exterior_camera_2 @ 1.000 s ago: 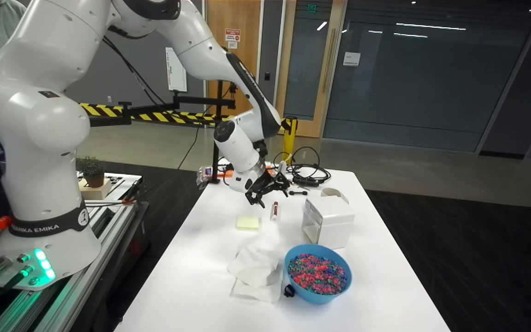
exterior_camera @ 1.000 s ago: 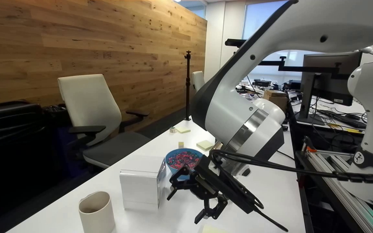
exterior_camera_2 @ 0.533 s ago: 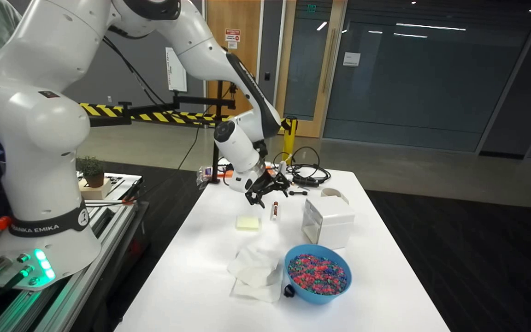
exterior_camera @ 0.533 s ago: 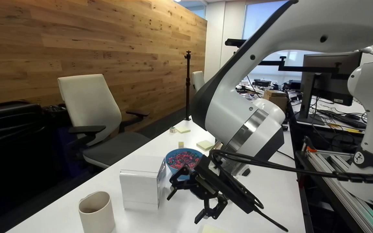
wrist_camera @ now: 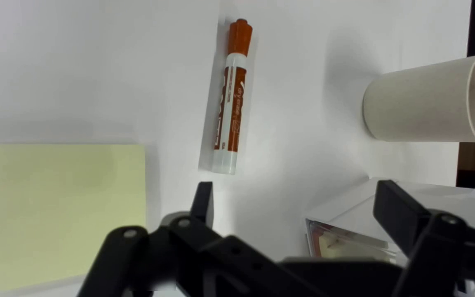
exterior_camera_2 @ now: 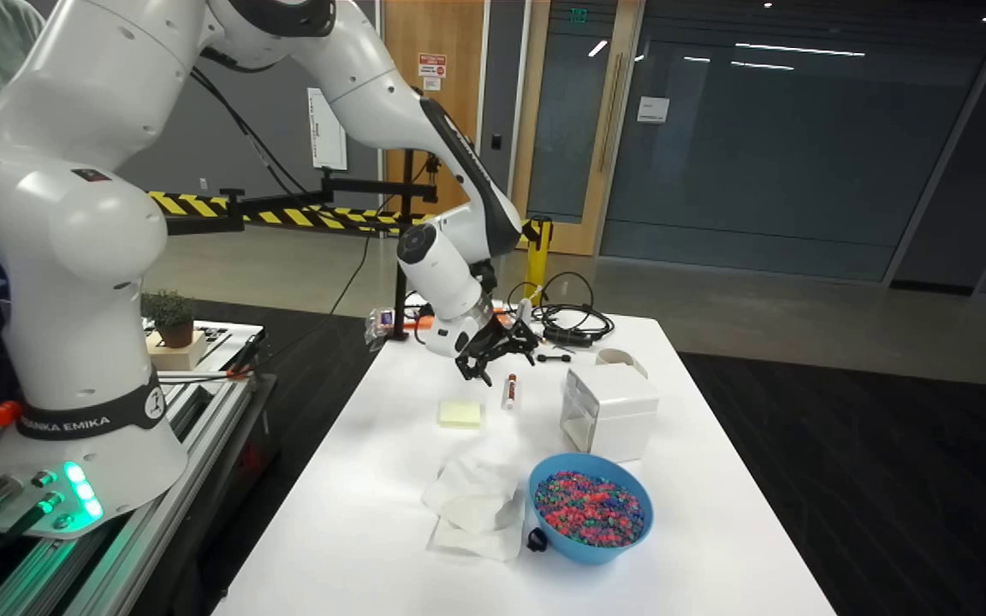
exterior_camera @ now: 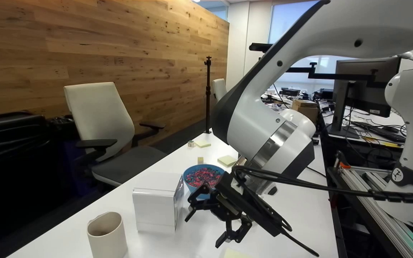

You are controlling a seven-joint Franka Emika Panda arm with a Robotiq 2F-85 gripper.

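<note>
The gripper (wrist_camera: 297,205) hung above the white table (exterior_camera_2: 356,522) with its fingers spread wide, nearest to a brown marker (wrist_camera: 233,99) that lay flat on the tabletop. In the wrist view the marker sat between a yellow note pad (wrist_camera: 70,210) and a pale upright cup (wrist_camera: 421,103). In an exterior view a blue bowl (exterior_camera_2: 589,554) of colourful bits stood near a white box (exterior_camera_2: 623,425), just beside some napkins (exterior_camera_2: 476,505).
</note>
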